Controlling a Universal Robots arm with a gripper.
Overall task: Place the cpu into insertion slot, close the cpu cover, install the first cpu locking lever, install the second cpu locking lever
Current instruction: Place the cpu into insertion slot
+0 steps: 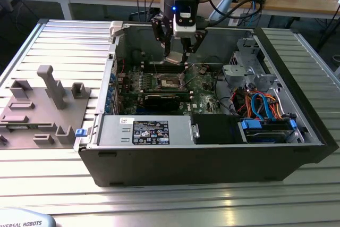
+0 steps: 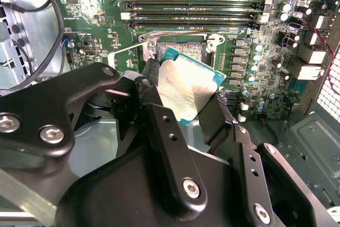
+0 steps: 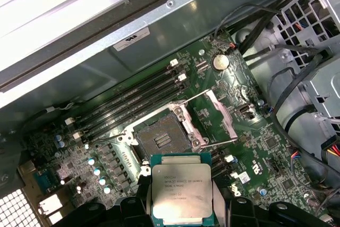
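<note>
the black claw [image 1: 179,59] is clenched on the edges of the flat square chip [image 3: 180,192], its dull silvery top showing. the chip hangs in air near the dark square slot [image 3: 162,139] in the green board [image 3: 265,155]. the thin metal cover [image 3: 222,112] stands open beside the slot.

A ribbed aluminium desk [image 1: 175,200] spans the exterior view. An open dark computer case [image 1: 202,158] sits at its centre, and a grey moulded fixture plate [image 1: 32,120] lies at middle left.
</note>
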